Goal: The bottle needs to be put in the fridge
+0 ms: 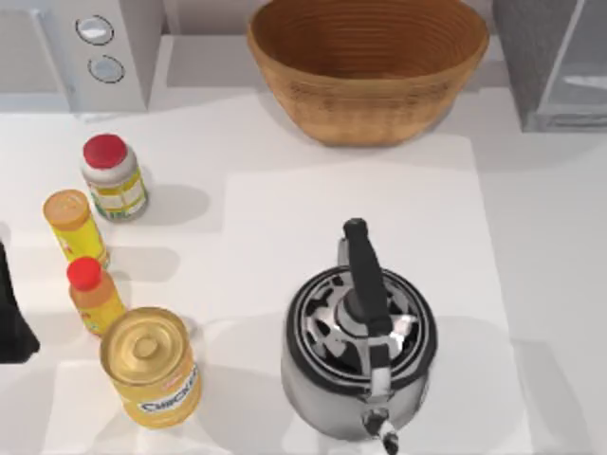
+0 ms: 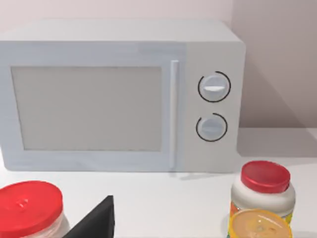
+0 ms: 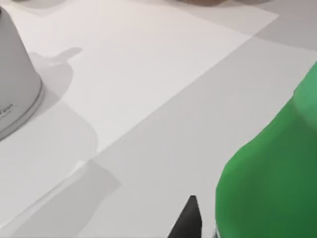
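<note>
A green bottle (image 3: pixel 270 173) looms very close in the right wrist view, standing over the white table. A dark part of my right gripper (image 3: pixel 189 221) shows just beside it; whether it holds the bottle cannot be made out. The fridge (image 1: pixel 560 62), dark grey with a pale glassy front, stands at the table's far right corner. My left arm (image 1: pixel 14 313) sits at the left edge, and a dark tip of its gripper (image 2: pixel 99 218) faces the white microwave (image 2: pixel 119 94).
A steel kettle (image 1: pixel 360 346) with a black handle stands on a pale mat (image 1: pixel 285 218) in the middle. A wicker basket (image 1: pixel 368 66) sits at the back. A red-lidded jar (image 1: pixel 112 177), two small bottles (image 1: pixel 74 223) and a yellow can (image 1: pixel 152 365) cluster at the left.
</note>
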You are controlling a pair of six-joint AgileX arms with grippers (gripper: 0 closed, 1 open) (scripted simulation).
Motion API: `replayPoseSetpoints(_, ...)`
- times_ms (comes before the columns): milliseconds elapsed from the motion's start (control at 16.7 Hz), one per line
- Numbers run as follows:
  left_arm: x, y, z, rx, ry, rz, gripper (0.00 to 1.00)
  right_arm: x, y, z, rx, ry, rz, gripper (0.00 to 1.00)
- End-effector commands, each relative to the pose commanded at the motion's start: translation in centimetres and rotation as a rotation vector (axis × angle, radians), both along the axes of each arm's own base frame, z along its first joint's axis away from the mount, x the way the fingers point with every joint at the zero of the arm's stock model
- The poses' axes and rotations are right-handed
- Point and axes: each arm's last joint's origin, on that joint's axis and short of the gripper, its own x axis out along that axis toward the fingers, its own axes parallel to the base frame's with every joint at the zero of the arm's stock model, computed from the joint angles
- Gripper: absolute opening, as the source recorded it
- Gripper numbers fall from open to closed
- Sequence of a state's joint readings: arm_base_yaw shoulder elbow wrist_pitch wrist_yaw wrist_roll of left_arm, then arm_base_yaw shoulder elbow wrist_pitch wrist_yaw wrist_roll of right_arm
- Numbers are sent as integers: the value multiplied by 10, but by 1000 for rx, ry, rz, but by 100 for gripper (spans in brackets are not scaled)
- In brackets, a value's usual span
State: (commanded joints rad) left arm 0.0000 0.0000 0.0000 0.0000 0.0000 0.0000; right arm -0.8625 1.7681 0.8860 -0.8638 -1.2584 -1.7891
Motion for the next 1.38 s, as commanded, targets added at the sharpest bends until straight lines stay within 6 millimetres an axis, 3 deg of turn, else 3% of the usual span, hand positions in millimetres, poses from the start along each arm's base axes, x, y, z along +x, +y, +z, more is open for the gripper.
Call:
replayPoseSetpoints(420, 0, 0, 0, 0, 0, 0, 100, -2, -5, -6, 30, 18, -2, 1)
replayPoseSetpoints(480, 0, 0, 0, 0, 0, 0, 100, -40, 18, -29, 167, 124, -68, 1)
replayPoseSetpoints(660, 0, 0, 0, 0, 0, 0, 100, -38, 21, -24, 146, 144, -53, 1)
replayPoseSetpoints(900, 0, 0, 0, 0, 0, 0, 100, -24, 43, 5, -23, 232, 22, 1)
replayPoseSetpoints(1080, 0, 0, 0, 0, 0, 0, 100, -17, 73, 40, -244, 263, 23, 1)
replayPoseSetpoints(1260, 0, 0, 0, 0, 0, 0, 100, -25, 111, 74, -437, 213, -96, 1)
replayPoseSetpoints(1380, 0, 0, 0, 0, 0, 0, 100, -40, 136, 85, -486, 142, -228, 1)
